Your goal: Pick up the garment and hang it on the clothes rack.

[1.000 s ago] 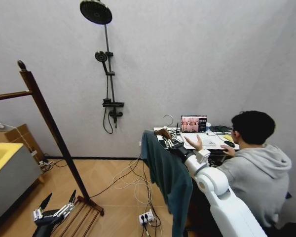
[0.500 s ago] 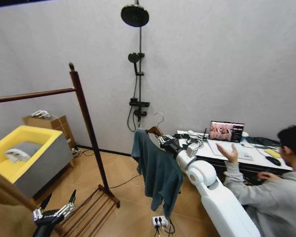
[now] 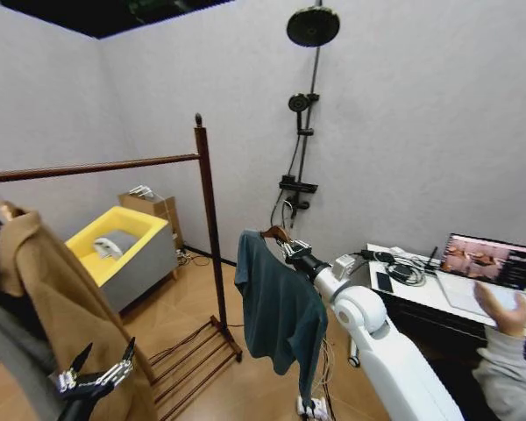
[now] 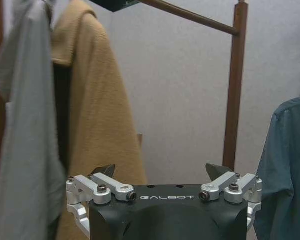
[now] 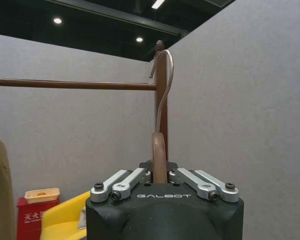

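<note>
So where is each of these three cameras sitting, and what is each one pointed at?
Head view: from the robot's head, looking down and forward at the clothes rack and the garment; the right arm holds the garment out, and the left gripper is low, open.
Left wrist view: from the left wrist, past its own gripper toward the tan coat on the rack.
Right wrist view: from the right wrist, past the right gripper shut on the hanger, toward the rack's bar.
Shared: all three show the rack.
</note>
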